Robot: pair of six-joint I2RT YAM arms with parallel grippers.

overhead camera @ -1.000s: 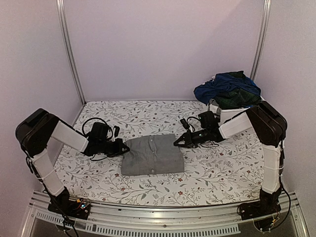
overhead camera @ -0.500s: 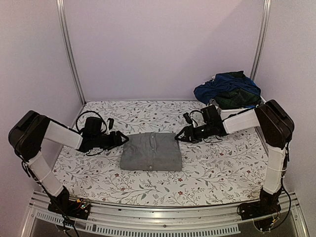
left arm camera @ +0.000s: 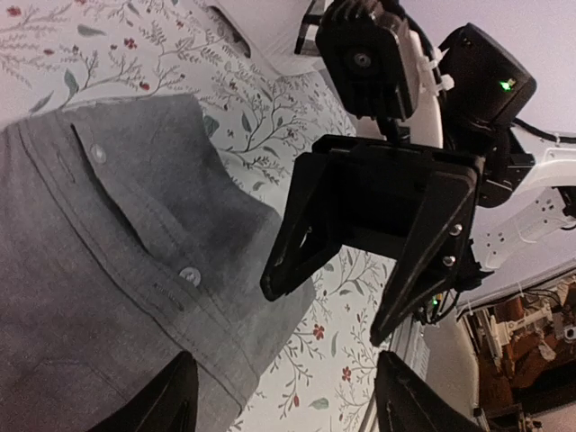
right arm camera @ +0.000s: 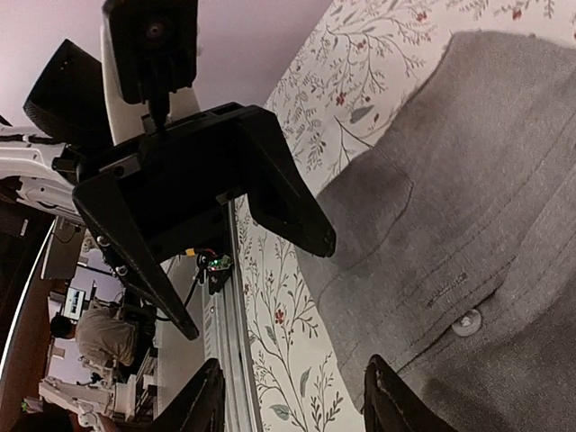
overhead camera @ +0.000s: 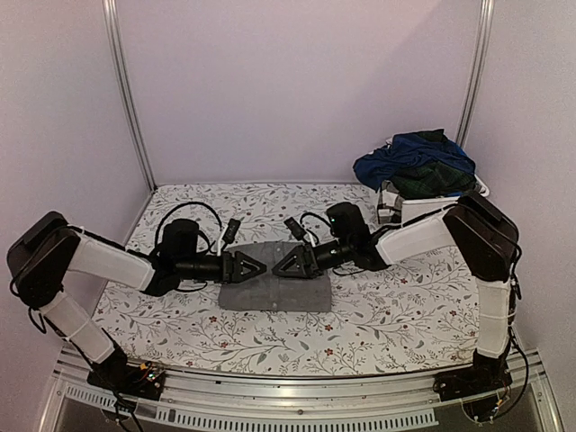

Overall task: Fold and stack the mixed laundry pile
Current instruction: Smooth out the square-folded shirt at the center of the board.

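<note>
Floral-clothed bench (overhead camera: pixel 387 306) carries the folded grey shirt (overhead camera: pixel 274 292) at its centre, left end effector (overhead camera: pixel 259 267) and right end effector (overhead camera: pixel 279 265) both spread, nose to nose over it, risking a clash or snagged fold, while other garments (overhead camera: pixel 409 160) sit in the bin (overhead camera: pixel 423 205).

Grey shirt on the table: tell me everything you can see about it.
The grey woven cotton-looking shirt lies folded into a flat rectangle mid-table on the floral tablecloth, button placket up with small pale buttons and a chest pocket showing. The left gripper and right gripper, both open, face each other over its far half, gripping nothing.
</note>
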